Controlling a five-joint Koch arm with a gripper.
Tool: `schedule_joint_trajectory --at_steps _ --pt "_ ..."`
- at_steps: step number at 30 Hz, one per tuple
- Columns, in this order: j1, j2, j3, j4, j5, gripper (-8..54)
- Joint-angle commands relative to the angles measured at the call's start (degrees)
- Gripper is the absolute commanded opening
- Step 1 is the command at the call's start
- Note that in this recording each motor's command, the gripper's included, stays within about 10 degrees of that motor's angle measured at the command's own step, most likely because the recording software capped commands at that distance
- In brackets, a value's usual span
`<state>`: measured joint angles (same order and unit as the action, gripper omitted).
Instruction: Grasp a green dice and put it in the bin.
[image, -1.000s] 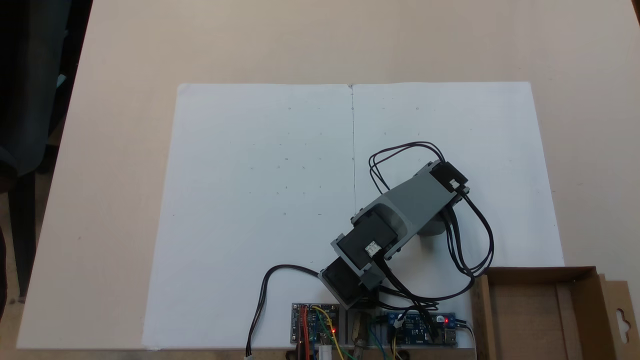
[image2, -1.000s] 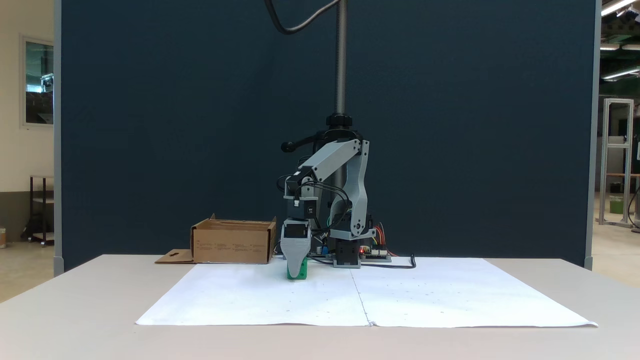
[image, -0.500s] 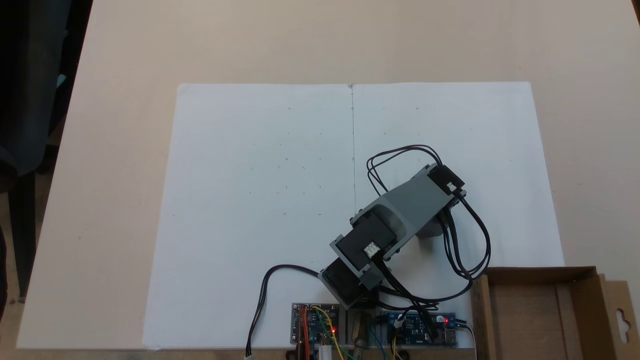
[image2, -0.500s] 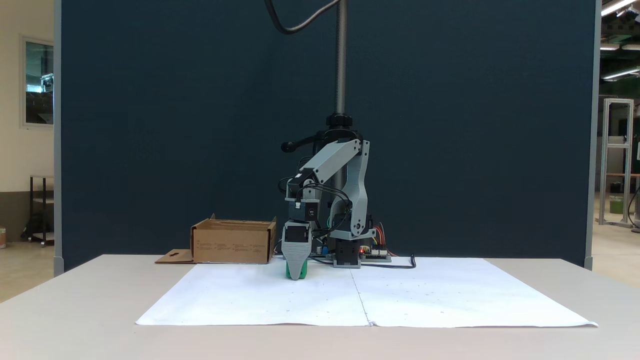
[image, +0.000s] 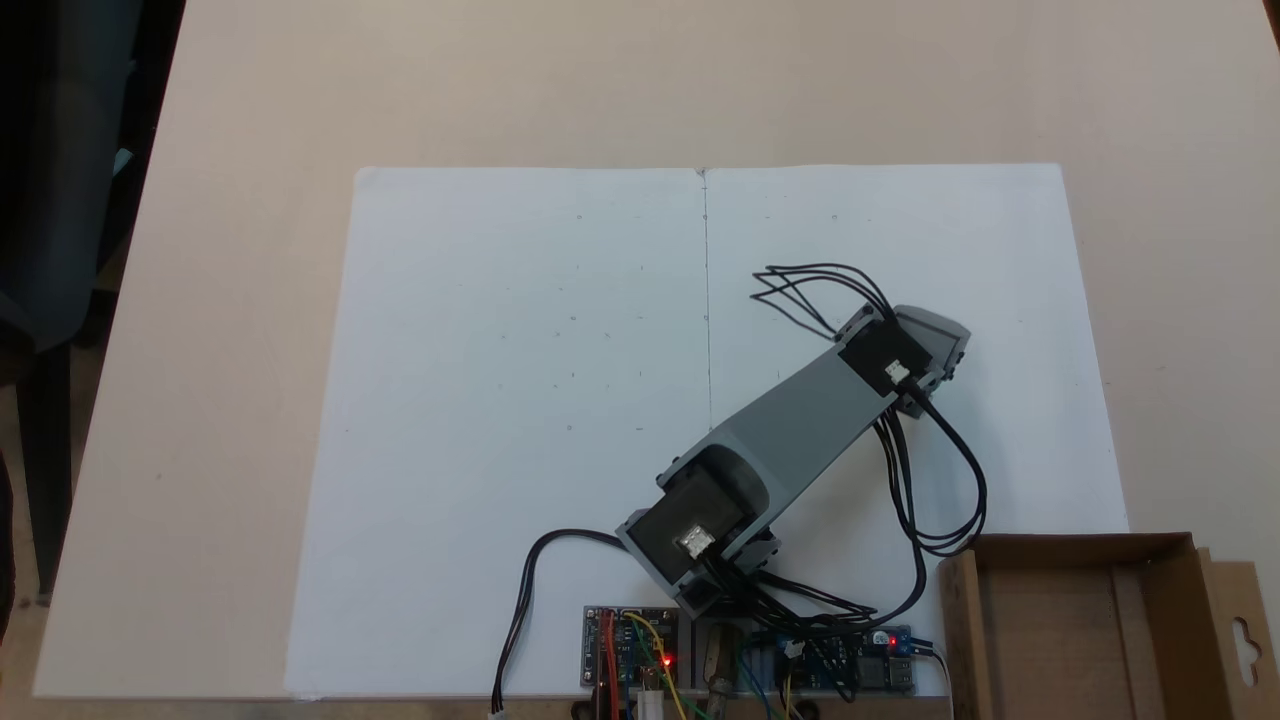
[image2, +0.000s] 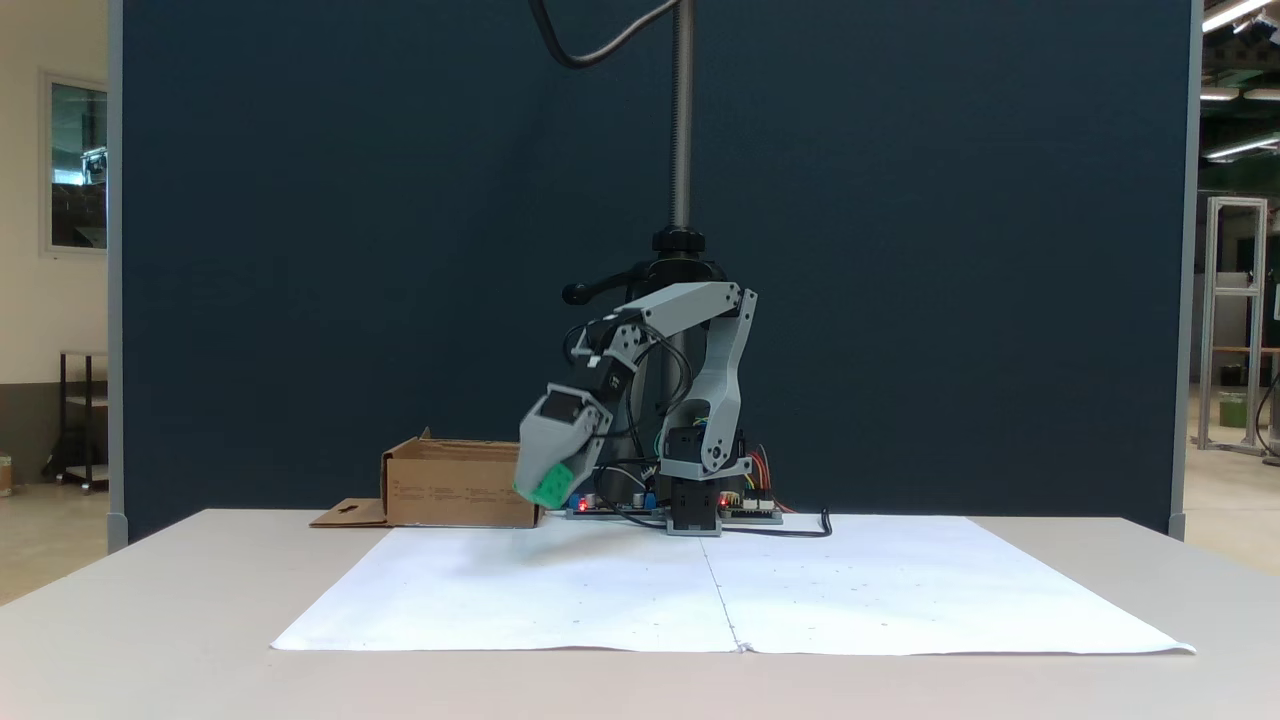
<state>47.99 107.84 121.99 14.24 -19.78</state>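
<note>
My gripper (image2: 543, 491) hangs tilted above the white paper, shut on the green dice (image2: 551, 486), which is lifted clear of the sheet. In a fixed view from above, the gripper (image: 938, 342) sits over the right half of the paper and the arm hides the dice. The bin, a brown cardboard box (image: 966, 630) with a slotted side flap, stands at the lower right corner there. Seen from the front, the bin (image2: 460, 487) is just left of and behind the gripper.
White paper sheets (image: 520, 400) cover the middle of the beige table (image: 250, 150). Circuit boards (image: 630, 650) and loose black cables (image: 930, 500) lie by the arm's base. A vertical pole (image2: 682, 120) rises behind the arm.
The gripper has risen off the paper with the green dice in it and swung toward the bin. The arm has stretched out and tilted.
</note>
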Motion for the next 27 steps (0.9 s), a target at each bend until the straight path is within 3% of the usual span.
schedule_joint_trajectory --at_steps 1,9,27 --pt "0.9 3.0 -5.3 -2.2 6.7 12.3" --pt "8.1 1.1 -18.1 -1.3 12.0 12.3" --pt "43.5 -6.9 -34.3 14.4 12.6 12.3"
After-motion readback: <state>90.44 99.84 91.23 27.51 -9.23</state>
